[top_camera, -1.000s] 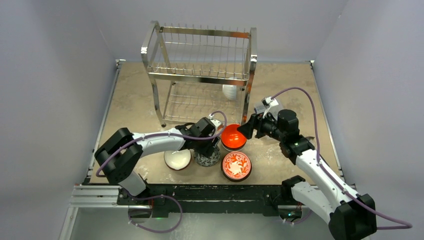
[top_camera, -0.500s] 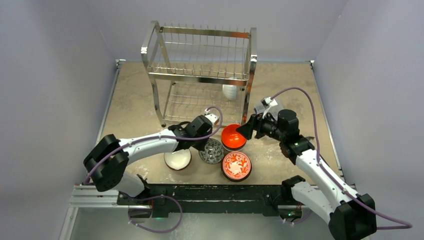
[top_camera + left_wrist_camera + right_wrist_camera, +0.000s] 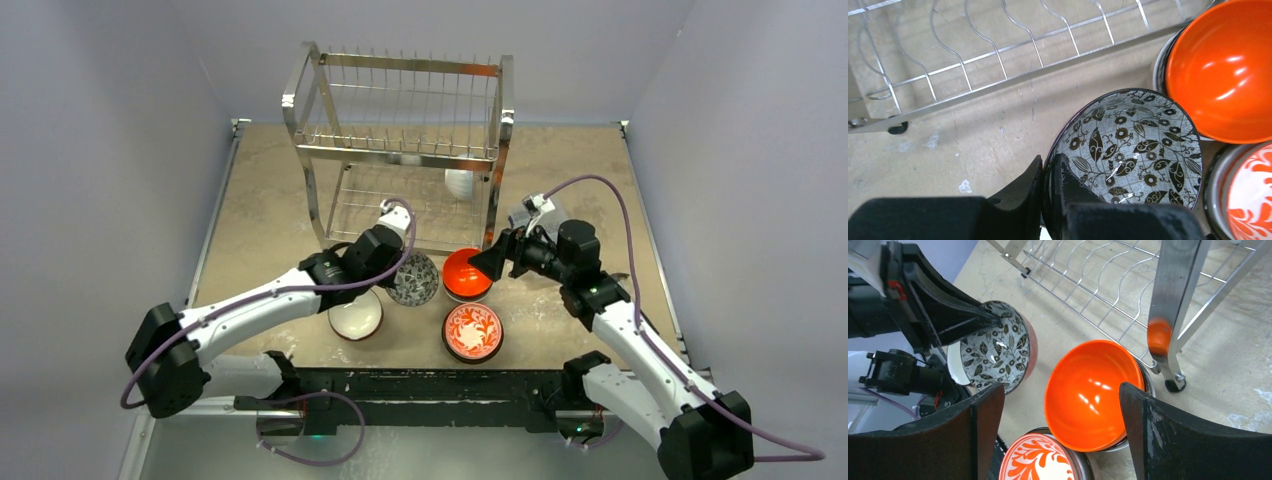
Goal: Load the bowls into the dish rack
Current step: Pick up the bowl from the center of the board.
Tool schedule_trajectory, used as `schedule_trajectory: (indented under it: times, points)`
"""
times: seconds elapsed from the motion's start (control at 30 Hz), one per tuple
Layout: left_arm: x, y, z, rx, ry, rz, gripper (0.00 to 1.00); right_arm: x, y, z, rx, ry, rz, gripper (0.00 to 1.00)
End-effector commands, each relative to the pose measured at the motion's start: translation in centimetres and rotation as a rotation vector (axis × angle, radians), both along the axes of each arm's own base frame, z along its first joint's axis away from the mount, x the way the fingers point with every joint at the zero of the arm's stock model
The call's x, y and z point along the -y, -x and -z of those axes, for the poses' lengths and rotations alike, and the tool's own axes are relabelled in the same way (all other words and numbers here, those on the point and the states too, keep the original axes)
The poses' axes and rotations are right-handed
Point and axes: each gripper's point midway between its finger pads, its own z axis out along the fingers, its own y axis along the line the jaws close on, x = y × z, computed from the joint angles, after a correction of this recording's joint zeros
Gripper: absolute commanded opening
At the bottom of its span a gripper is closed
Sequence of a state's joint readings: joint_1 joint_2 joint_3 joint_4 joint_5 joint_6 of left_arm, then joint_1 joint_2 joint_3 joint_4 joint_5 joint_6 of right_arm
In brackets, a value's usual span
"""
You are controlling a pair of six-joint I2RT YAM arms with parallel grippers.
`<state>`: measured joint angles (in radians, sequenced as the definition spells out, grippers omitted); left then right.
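Note:
My left gripper is shut on the near rim of the grey-black patterned bowl, one finger inside and one outside, holding it tilted just in front of the dish rack. The rack's lower wire shelf lies just beyond the bowl. The glossy orange bowl rests tilted on another bowl's rim, and my right gripper hangs open over it. The red-and-white floral bowl and a white bowl sit near the front edge. Another white bowl stands in the rack's lower tier.
The rack's front right leg stands close beside the orange bowl. Grey walls enclose the tan table on three sides. The left arm reaches over the white bowl.
My left gripper has shut on the patterned bowl's rim and carried it up and back toward the rack, tilting it. The right gripper has opened a little wider and stayed in place.

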<state>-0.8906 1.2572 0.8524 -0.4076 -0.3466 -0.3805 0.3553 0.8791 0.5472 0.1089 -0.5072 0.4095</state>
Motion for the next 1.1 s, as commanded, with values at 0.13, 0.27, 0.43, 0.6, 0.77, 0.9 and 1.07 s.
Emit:
schedule_trajectory:
  times: [0.13, 0.27, 0.43, 0.6, 0.77, 0.9, 1.07]
  points:
    - [1.6, -0.8, -7.4, 0.174, 0.262, -0.012, 0.0, -1.0, 1.5, -2.8, 0.072, -0.124, -0.056, 0.92]
    - [2.4, -1.2, -8.9, 0.202, 0.313, -0.01, 0.0, -1.6, 2.2, -2.8, 0.048, -0.17, -0.096, 0.93]
    - [5.0, -0.7, -9.6, 0.216, 0.319, 0.035, 0.0, -2.0, 2.5, -2.6, 0.022, -0.198, -0.123, 0.93]
    - [7.6, 0.0, -10.5, 0.261, 0.271, 0.055, 0.0, -2.1, 2.2, -2.4, 0.011, -0.19, -0.12, 0.92]
    - [9.5, 0.3, -11.5, 0.286, 0.283, 0.065, 0.0, -2.2, 2.2, -1.6, -0.022, -0.189, -0.121, 0.88]
    - [10.7, 0.5, -11.8, 0.286, 0.293, 0.075, 0.0, -2.2, 2.3, -1.1, -0.035, -0.195, -0.121, 0.81]
    - [10.9, 0.5, -11.9, 0.288, 0.284, 0.063, 0.0, -2.4, 2.3, -1.5, -0.022, -0.202, -0.136, 0.61]
